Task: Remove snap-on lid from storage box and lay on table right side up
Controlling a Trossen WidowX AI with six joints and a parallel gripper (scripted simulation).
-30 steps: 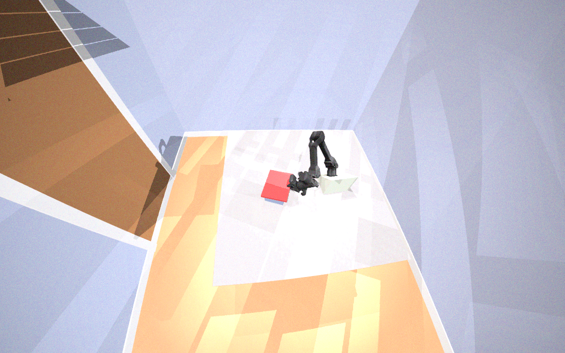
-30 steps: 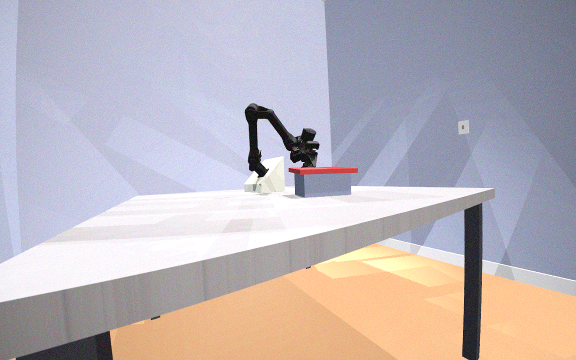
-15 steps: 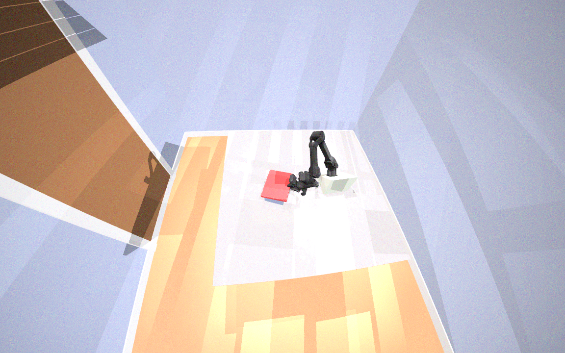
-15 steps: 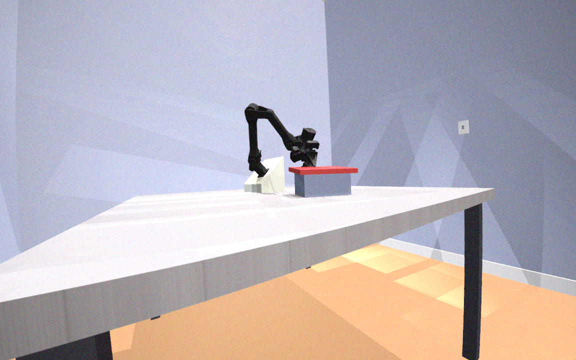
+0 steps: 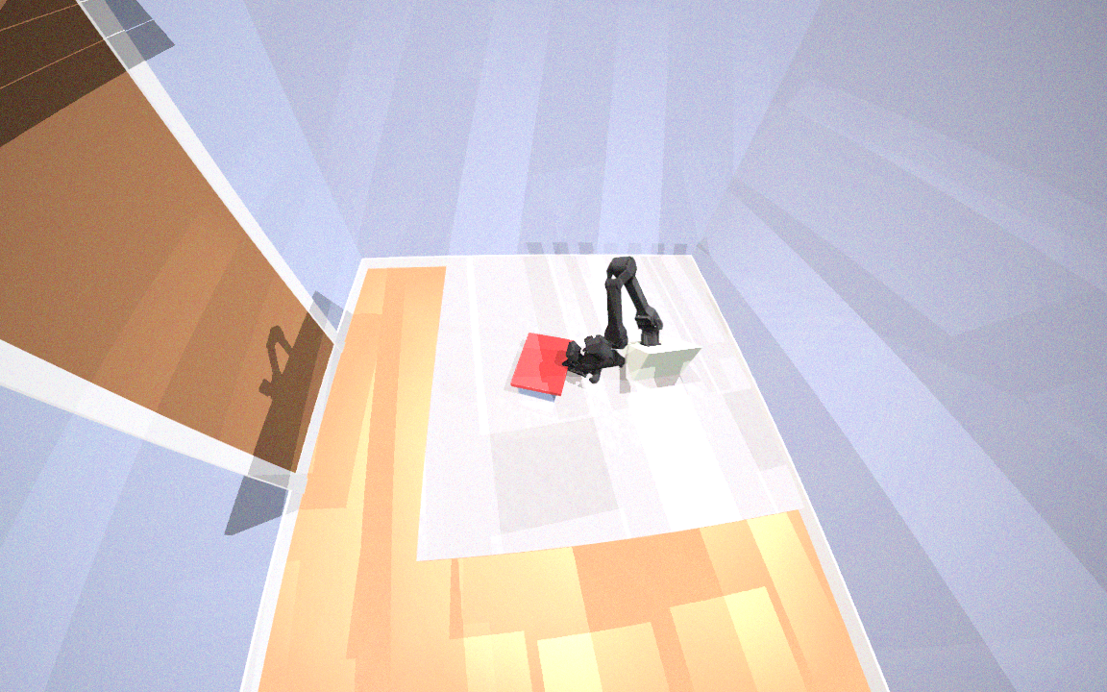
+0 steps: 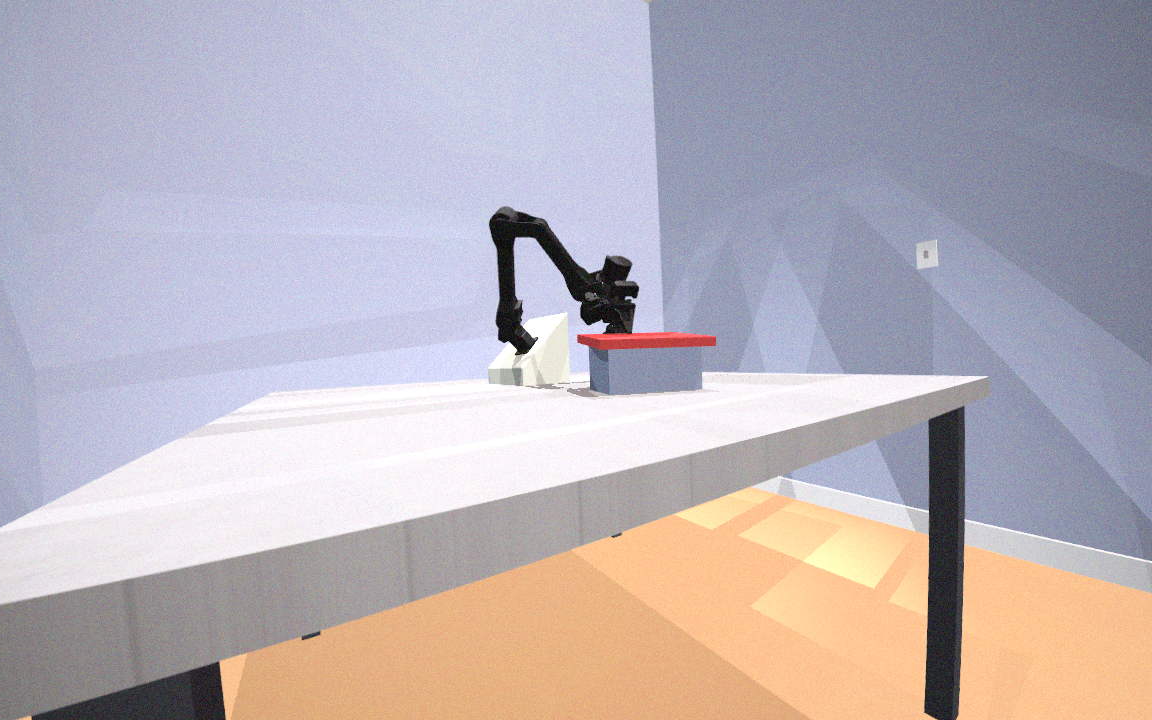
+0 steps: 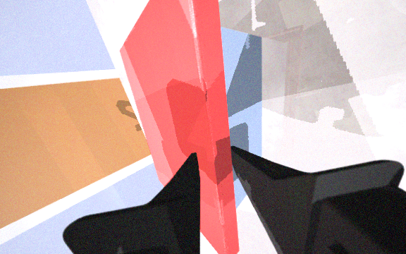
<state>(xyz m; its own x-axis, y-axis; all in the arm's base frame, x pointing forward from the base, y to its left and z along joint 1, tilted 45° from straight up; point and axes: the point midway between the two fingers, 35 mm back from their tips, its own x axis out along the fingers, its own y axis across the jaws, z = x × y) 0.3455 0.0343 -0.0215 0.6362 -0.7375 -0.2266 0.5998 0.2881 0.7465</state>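
On the pale grey-white bench (image 5: pixel 553 473) (image 6: pixel 437 447), a blue box with flat side walls (image 5: pixel 536 395) (image 6: pixel 656 368) (image 7: pixel 243 77) carries a flat, rectangular red lid (image 5: pixel 542 364) (image 6: pixel 647 340) (image 7: pixel 185 116). Black end effector (image 5: pixel 570 361) (image 6: pixel 618 332) (image 7: pixel 213 154) is at the lid edge nearer the arm's mount, a wedge-shaped, pale green-white block (image 5: pixel 662 362) (image 6: pixel 544 353). State: pinching the red lid by that edge, one finger over the top face, the other below the rim, beside the box wall.

Key relation: the lid extends from the fingers away from the mount, so its bulk hangs off one side of the grip. In the top view its longer dimension appears to run across the reach, along the gripped edge; foreshortening makes this uncertain. A single arm is present, so no choice of nearer hand arises.

Lid position: over the box mouth. In the exterior view its near edge looks slightly non-parallel to the box top; whether any snap has released cannot be told. Step in hand, as judged: prying at the gripped edge, early in the task. Next move probably calls for lift at this edge, with the far edge freeing last. Risks: box dragged or tipped if the far side holds; lid pivoting in the pinch once loose. Laying down flat remains to be done.
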